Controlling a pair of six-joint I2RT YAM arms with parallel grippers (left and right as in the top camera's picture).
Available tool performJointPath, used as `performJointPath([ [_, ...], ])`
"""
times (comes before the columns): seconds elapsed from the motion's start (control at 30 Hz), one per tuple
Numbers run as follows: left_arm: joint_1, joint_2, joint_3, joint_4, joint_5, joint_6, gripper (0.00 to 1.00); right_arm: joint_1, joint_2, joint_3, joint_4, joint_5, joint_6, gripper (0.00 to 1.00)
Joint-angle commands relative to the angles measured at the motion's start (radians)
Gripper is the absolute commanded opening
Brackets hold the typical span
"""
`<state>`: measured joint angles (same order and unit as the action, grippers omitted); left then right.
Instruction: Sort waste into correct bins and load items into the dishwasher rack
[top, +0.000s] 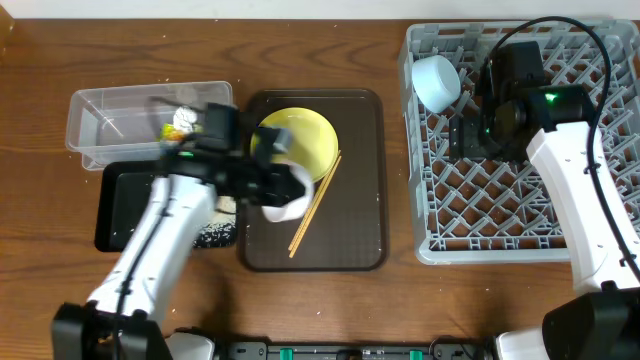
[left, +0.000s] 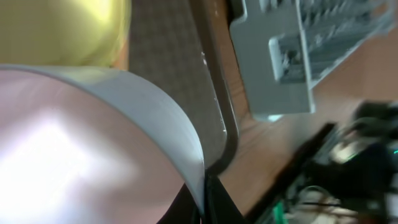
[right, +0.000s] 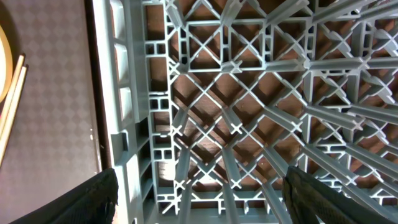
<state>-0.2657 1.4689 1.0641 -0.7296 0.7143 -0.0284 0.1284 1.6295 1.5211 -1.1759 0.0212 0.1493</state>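
Overhead, the left hand (top: 263, 179) pinches the rim of the white bowl (top: 287, 204) over the brown tray (top: 360, 200), beside the yellow plate (top: 300, 140) and chopsticks (top: 315, 205). The right hand (top: 463, 135) hangs wide open over the rack (top: 500, 220), with a light blue bowl (top: 437, 80) in its corner.

white bowl (top: 284, 196) blurred, rack (top: 480, 200) cropped right

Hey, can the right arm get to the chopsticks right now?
Probably yes. The right gripper is open over the rack, and the chopsticks lie bare at their lower end on the tray; the white bowl in the left gripper only crowds their middle.
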Motion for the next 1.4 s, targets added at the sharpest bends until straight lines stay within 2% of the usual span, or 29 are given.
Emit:
performJointPath([
  [0.0, -0.138, 0.043, 0.0, 0.055, -0.2, -0.093, 0.08, -0.003, -0.016, 0.002, -0.006, -0.004, -0.008, 0.83],
  [0.23, -0.335, 0.156, 0.0, 0.184, -0.285, -0.169, 0.07, -0.003, -0.016, 0.002, -0.014, -0.004, -0.008, 0.83],
  [0.47, -0.389, 0.204, 0.0, 0.228, -0.307, -0.17, 0.08, -0.003, -0.016, 0.002, -0.014, -0.003, -0.008, 0.83],
  [0.63, -0.388, 0.203, 0.0, 0.235, -0.304, -0.173, 0.21, -0.002, -0.016, 0.002, -0.014, -0.003, -0.008, 0.84],
  [0.73, -0.387, 0.2, 0.001, 0.235, -0.304, -0.173, 0.26, -0.002, -0.016, 0.002, -0.013, -0.003, -0.008, 0.84],
  [0.83, -0.38, 0.184, 0.012, 0.226, -0.305, -0.173, 0.35, -0.002, -0.016, 0.002, -0.01, -0.003, -0.008, 0.84],
  [1.1, -0.257, -0.014, 0.031, 0.105, -0.354, -0.173, 0.49, 0.008, -0.016, 0.002, 0.044, -0.059, -0.008, 0.91],
  [1.33, -0.031, -0.24, 0.031, -0.132, -0.497, -0.173, 0.52, 0.076, -0.013, 0.002, 0.126, -0.234, -0.056, 0.89],
  [1.37, 0.008, -0.267, 0.031, -0.159, -0.502, -0.173, 0.55, 0.09, -0.013, 0.001, 0.132, -0.237, -0.063, 0.89],
])
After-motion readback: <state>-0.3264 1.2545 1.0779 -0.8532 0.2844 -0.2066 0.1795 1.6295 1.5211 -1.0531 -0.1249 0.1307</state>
